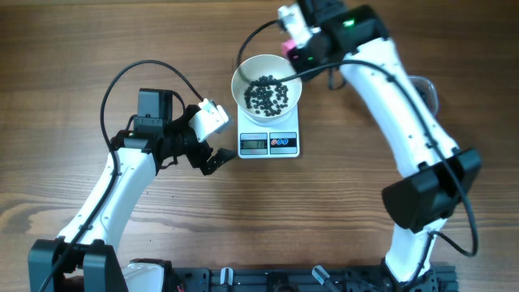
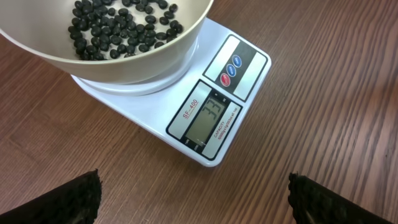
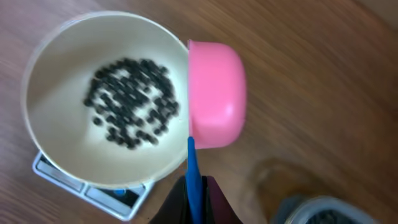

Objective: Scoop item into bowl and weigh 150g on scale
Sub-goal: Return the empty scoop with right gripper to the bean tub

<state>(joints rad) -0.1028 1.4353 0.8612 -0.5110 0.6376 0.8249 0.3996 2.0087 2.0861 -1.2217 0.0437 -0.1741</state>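
Note:
The white bowl (image 1: pixel 243 81) stands on the white scale (image 1: pixel 268 143) and holds a loose patch of black beads (image 1: pixel 266 94). My right gripper (image 3: pixel 194 200) is shut on the blue handle (image 3: pixel 193 165) of a pink scoop (image 3: pixel 215 102). The scoop is held tipped on its side just over the bowl's rim (image 3: pixel 177 46), its mouth turned to the beads (image 3: pixel 129 102). In the overhead view the scoop (image 1: pixel 287 49) is at the bowl's far right edge. My left gripper (image 2: pixel 193 200) hangs open over bare table just to the left of the scale (image 2: pixel 155 109), whose display (image 2: pixel 208 118) is lit.
A clear container (image 3: pixel 323 213) with dark beads stands at the right, largely hidden behind my right arm (image 1: pixel 405 105) in the overhead view. Bare wood lies to the left and in front of the scale.

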